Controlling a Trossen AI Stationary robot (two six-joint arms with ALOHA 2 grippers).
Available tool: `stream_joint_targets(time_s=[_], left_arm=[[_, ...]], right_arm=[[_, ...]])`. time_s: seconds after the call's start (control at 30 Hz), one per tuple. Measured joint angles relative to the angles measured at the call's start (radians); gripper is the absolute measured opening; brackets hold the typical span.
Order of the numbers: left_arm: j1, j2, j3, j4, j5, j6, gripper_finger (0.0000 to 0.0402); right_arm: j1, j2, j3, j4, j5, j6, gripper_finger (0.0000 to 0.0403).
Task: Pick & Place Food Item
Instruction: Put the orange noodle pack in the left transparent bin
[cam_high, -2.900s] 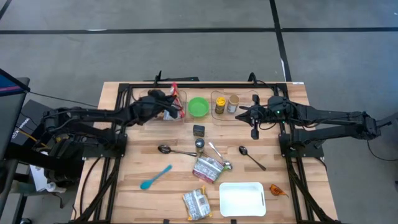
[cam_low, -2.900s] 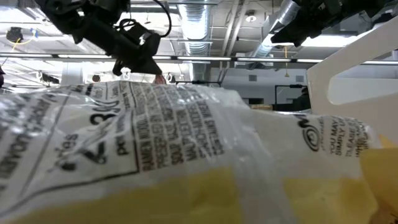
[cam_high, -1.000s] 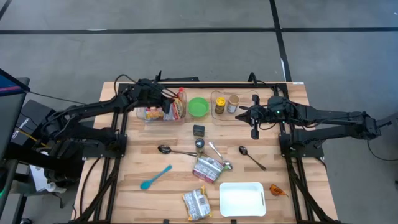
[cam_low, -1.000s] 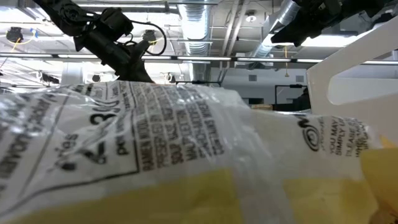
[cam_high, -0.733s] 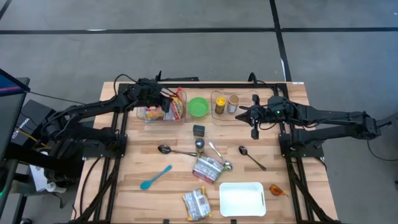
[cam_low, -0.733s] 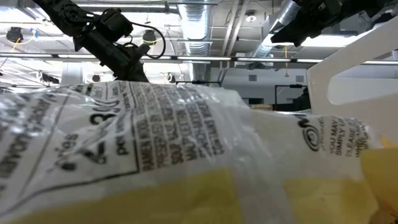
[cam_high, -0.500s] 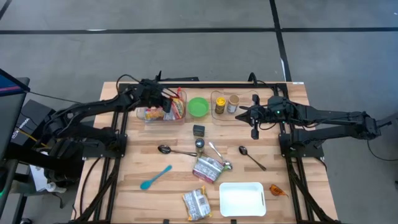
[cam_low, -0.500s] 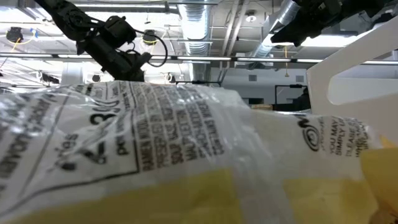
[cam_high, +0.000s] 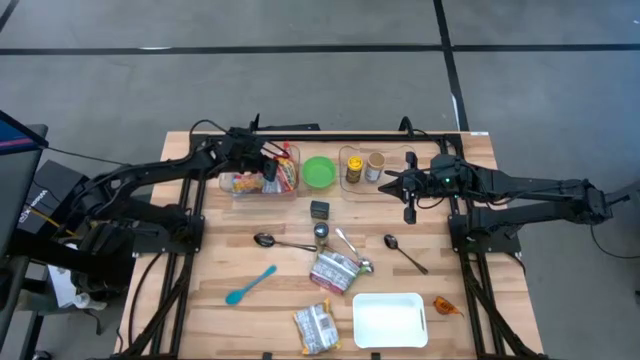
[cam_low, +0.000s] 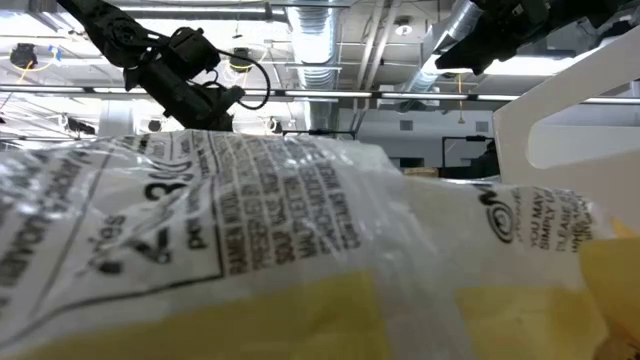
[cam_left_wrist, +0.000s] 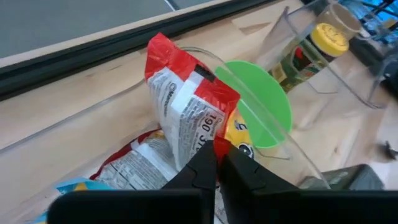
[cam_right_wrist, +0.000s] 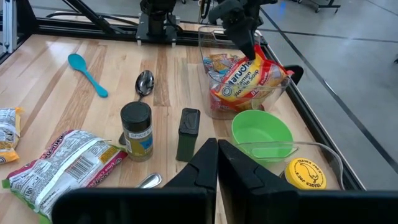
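While your left arm is reaching over the table (cam_high: 210, 270) toward eleven o'clock, its left end effector (cam_high: 268, 157) is hanging over the clear bin (cam_high: 238, 190), fingers pressed together. They are still clamping the red noodle packet (cam_left_wrist: 186, 118), as far as the wrist view shows. The packet is standing on edge in the bin at the green bowl (cam_high: 319, 171) side. You are judged to be at the placing end of the step. Next you are needing to let go and lift clear without dragging the packet out. Your right end effector (cam_high: 409, 213) is waiting at two o'clock, fingers also pressed together, holding nothing.
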Motion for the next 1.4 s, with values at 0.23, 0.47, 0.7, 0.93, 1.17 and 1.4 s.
stream_joint_targets(time_s=[0.23,0.47,0.7,0.93,1.17,1.4], left_arm=[[0.0,-0.047,0.0,0.001,0.008,0.0,0.0062],[0.0,-0.096,0.0,0.003,-0.001,0.0,0.0099],[-0.016,-0.125,0.0,0.031,-0.008,0.0,0.0097],[-0.068,-0.124,0.0,0.028,-0.04,-0.023,0.0075],[-0.077,-0.124,0.0,0.026,-0.141,-0.056,0.0046],[-0.077,-0.124,0.0,0.025,-0.141,-0.056,0.0047]], right_arm=[[0.0,0.0,0.0,0.0,0.0,0.0,0.0005],[0.0,0.0,0.0,0.0,0.0,0.0,0.0005],[0.0,0.0,0.0,0.0,0.0,0.0,0.0005],[0.0,0.0,0.0,0.0,0.0,0.0,0.0005],[0.0,0.0,0.0,0.0,0.0,0.0,0.0005],[0.0,0.0,0.0,0.0,0.0,0.0,0.0005]])
